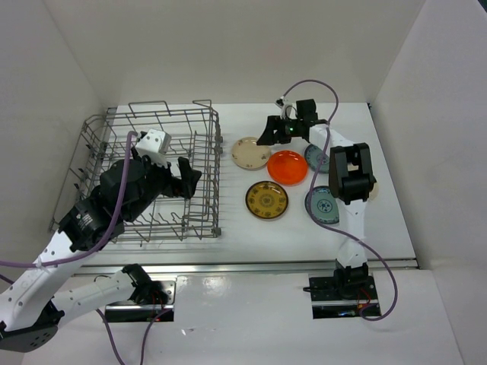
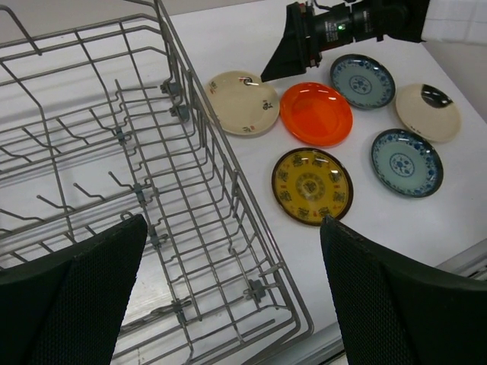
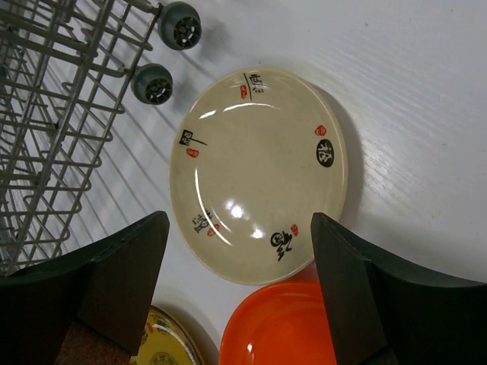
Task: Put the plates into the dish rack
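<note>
The grey wire dish rack (image 1: pixel 215 176) stands at the left with no plates in it. My left gripper (image 1: pixel 186 176) is open and empty above the rack's right half. My right gripper (image 1: pixel 268 131) is open and hovers over the cream plate with dark marks (image 3: pixel 259 175), its fingers on either side of the plate's near rim. The orange plate (image 1: pixel 288 167), the brown and yellow plate (image 1: pixel 266 201) and two teal plates (image 2: pixel 362 80) (image 2: pixel 406 162) lie flat on the table to the right of the rack.
A second cream plate (image 2: pixel 428 112) lies at the far right, mostly hidden under the right arm in the top view. The rack's small wheels (image 3: pixel 181 25) sit close to the marked cream plate. White walls close in the table on three sides.
</note>
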You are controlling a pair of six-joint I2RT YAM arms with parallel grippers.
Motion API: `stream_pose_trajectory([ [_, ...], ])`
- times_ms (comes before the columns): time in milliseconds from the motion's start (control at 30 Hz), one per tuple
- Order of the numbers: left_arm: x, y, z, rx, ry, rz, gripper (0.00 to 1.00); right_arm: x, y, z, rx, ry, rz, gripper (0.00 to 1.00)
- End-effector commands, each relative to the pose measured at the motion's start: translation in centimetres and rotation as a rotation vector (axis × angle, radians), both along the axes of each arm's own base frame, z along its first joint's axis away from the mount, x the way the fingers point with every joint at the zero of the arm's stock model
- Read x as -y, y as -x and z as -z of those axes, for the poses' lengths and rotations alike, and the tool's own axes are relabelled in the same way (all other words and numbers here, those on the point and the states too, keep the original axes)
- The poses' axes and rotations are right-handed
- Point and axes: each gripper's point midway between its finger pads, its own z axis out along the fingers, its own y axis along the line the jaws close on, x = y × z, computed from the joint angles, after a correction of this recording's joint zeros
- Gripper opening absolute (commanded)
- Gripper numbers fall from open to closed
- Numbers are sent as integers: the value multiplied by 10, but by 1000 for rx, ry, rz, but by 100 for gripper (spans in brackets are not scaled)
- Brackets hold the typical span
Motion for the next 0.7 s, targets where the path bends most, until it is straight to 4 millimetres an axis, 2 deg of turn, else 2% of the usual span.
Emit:
stream_pose_trajectory([
  [0, 8, 3, -9, 7, 89, 20, 100, -4, -9, -2, 4, -25, -30, 83],
  [167, 7, 7, -2, -4, 94, 27, 100, -3, -9, 6, -12, -18, -34, 83],
  [267, 5, 9, -4, 2, 100, 27, 100, 5, -12, 12, -18, 4, -3, 83],
  [333, 5, 9, -4, 2, 100, 27, 100, 5, -15, 7, 3, 5, -7, 83],
  [367, 6, 8, 0, -4, 94, 27, 100, 11, -15, 13, -20, 9, 3, 83],
  [433, 6, 8, 0, -4, 94, 27, 100, 9, -13, 9, -22, -7, -13, 83],
  [467, 6, 8, 4, -11, 88, 27, 100, 14, -14, 2, -13, -18, -11, 83],
  [667, 6, 8, 9, -19, 81, 26, 100, 19, -8, 0, -2, -20, -12, 83],
])
